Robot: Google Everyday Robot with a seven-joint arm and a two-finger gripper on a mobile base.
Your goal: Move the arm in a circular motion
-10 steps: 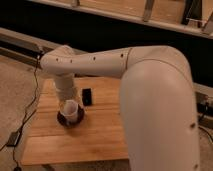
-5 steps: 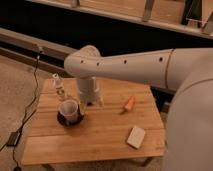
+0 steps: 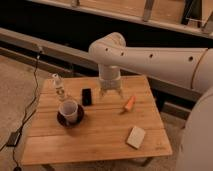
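Observation:
The off-white jointed arm reaches in from the right, its thick tube segments showing small dark holes. It bends at an elbow above the far side of the wooden table and points down. The gripper hangs well above the table's far middle, between a small black device and an orange carrot-like object.
A white cup on a dark saucer stands at the left of the table. A clear plastic bottle stands behind it. A pale sponge-like block lies at the front right. A black cable runs down the floor on the left.
The arm has swung to the right and back, uncovering the table. The gripper moved from over the cup to the table's far middle.

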